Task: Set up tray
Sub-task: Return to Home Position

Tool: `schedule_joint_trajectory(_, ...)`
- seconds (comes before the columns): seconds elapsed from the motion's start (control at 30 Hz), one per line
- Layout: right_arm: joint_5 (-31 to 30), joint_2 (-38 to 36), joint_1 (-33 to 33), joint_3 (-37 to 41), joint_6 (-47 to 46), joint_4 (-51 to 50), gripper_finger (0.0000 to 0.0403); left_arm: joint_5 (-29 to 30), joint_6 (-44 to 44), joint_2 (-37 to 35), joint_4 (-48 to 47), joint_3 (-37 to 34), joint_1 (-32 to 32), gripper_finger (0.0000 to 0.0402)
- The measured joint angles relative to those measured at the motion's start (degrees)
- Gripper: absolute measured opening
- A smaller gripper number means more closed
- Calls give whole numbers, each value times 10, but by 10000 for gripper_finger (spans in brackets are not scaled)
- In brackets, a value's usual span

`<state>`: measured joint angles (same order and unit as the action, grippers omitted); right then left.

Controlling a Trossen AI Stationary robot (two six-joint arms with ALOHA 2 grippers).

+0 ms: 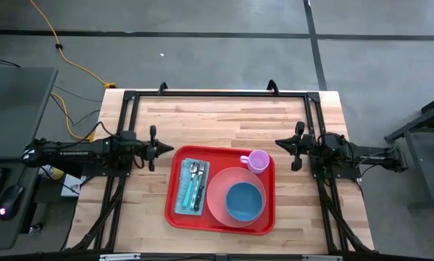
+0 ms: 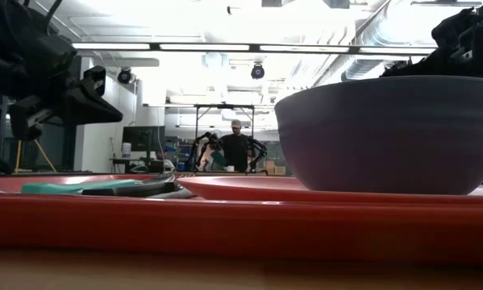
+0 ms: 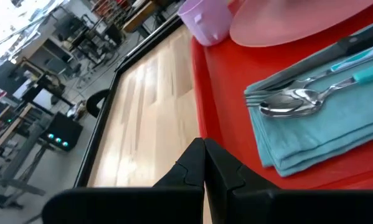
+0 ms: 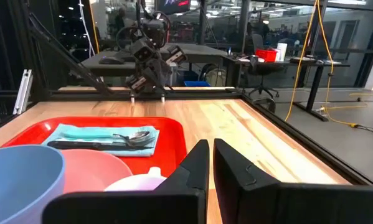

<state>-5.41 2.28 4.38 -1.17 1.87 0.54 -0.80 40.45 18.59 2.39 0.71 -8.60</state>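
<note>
Wooden table (image 1: 224,119) carries tray (image 1: 188,222); distant person (image 2: 238,147), seemingly standing.

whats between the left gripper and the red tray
Nothing but bare wooden table. The high view shows the left gripper, shut, just off the rim of the tray, with only wood between; the left wrist view agrees.

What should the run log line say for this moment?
tray: holds napkin with cutlery, plate, bowl, cup | left gripper: shut, off tray's left edge | right gripper: shut, off tray's right edge
</note>
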Motion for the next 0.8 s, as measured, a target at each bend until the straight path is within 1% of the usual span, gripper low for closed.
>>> schedule_joint_trajectory(0.8,-2,0,0,1,-4,7,0,3,-2,0,-13,0,0,33)
